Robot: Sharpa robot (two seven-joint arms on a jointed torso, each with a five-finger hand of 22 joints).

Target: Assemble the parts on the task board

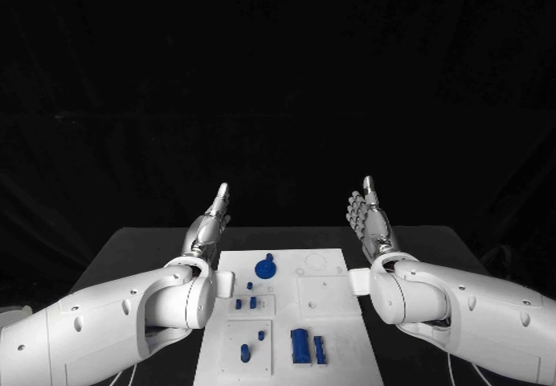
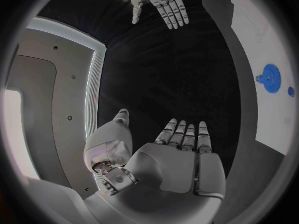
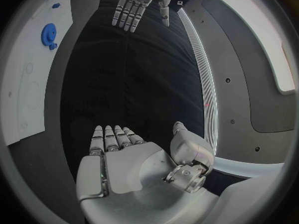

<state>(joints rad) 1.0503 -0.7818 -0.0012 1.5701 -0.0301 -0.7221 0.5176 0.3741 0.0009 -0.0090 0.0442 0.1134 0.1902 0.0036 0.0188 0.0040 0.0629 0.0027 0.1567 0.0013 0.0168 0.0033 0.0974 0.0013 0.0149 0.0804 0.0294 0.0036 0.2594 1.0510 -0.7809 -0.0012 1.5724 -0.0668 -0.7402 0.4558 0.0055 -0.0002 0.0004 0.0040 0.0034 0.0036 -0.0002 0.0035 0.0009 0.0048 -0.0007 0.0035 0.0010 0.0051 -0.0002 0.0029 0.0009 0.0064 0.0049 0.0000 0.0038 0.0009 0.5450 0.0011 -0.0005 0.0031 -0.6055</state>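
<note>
The white task board (image 1: pixel 284 318) lies flat in the middle of the black surface (image 1: pixel 139 245), its long side running away from the robot. Several blue parts rest on it. A round blue gear (image 1: pixel 265 268) sits toward the far left area of the board, with a small blue piece (image 1: pixel 249 285) just beside it on the near side. Two short blue pegs (image 1: pixel 246 303) stand close together left of centre. Nearer the robot, a small blue peg (image 1: pixel 262 334) and a longer blue piece (image 1: pixel 244 351) lie in the left panel, and a blue block (image 1: pixel 300 346) with a narrower blue bar (image 1: pixel 320 350) just beside it lies in the near right area. Whether any of these pieces is seated in a hole or merely lying on top cannot be told.

The left hand (image 1: pixel 210 225) is raised beside the left edge of the board, apart from it, palm turned inward. Its fingers (image 2: pixel 184 134) are straight and lie side by side, the thumb set apart; they hold nothing.

The right hand (image 1: pixel 369 217) is raised beside the right edge of the board, likewise apart from it, palm facing the left hand. Its fingers (image 3: pixel 113 137) are extended side by side, thumb apart, and hold nothing.

Neither hand touches the board or any part. In the wrist views the gear appears at the board's edge, well apart from both hands.
</note>
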